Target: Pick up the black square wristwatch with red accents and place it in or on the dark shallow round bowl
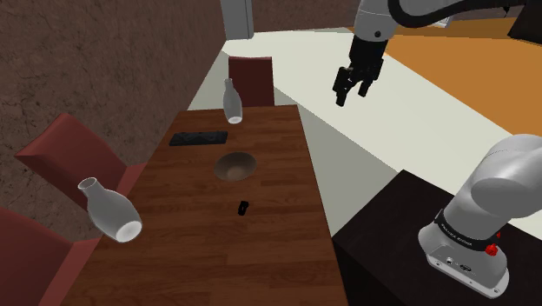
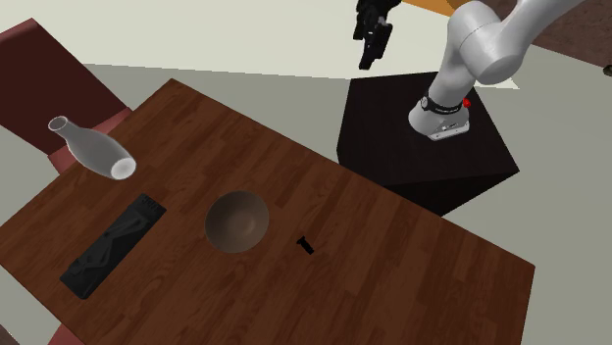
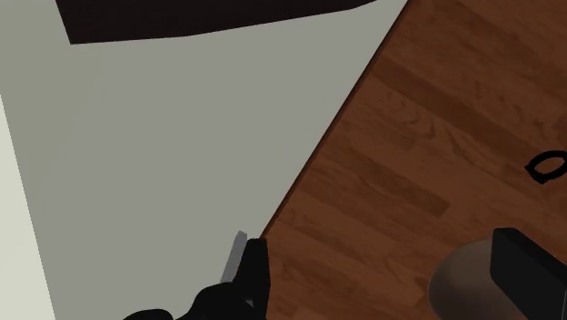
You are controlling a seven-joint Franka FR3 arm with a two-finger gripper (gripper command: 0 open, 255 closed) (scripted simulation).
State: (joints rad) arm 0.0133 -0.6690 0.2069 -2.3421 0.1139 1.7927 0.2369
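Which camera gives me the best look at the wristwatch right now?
The second exterior view: the wristwatch lies whole on the bare table, apart from the bowl. The shoulder view shows it as a small dark shape; the wrist view shows a dark loop.

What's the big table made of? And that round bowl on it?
The table looks like wood: reddish-brown planks with grain lines, slightly shiny. The bowl is a dull grey-brown with no shine or pattern. It might be clay or wood; I can't tell which.
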